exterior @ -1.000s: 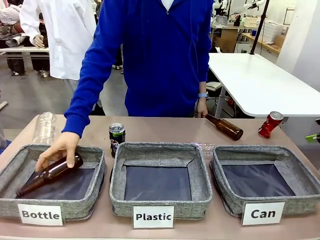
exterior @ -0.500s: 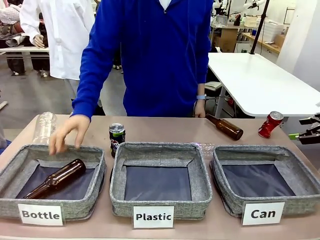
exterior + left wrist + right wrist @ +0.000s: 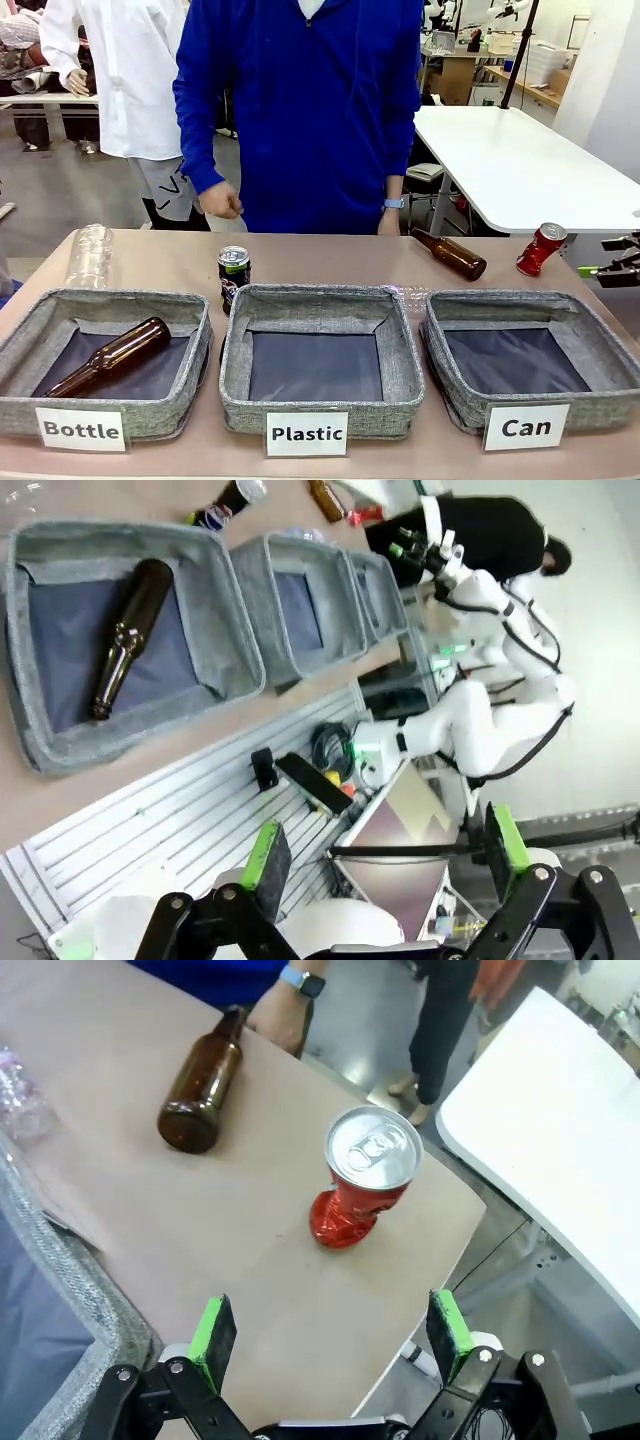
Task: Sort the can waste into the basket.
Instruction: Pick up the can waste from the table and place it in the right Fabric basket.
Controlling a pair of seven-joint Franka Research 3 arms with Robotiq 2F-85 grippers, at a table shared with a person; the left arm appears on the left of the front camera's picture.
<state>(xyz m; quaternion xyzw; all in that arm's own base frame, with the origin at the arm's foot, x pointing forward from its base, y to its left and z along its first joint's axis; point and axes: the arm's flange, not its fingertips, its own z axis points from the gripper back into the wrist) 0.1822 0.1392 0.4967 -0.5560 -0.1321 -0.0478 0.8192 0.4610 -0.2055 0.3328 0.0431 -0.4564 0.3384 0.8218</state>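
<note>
The right gripper [image 3: 330,1327] — fingers apart — is nearer: the crushed red can [image 3: 362,1185] lies straight ahead, leaning, top toward it. The left gripper [image 3: 387,848], likewise apart, is remote.

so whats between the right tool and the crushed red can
Nothing stands there. In the right wrist view, a bare stretch of tabletop separates the open right tool from the crushed red can.

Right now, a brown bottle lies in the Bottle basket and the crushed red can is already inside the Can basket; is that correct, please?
Not quite: the crushed red can is not in the Can basket; it sits on the table beyond that basket, as the front view shows. A brown bottle does lie in the Bottle basket.
</note>
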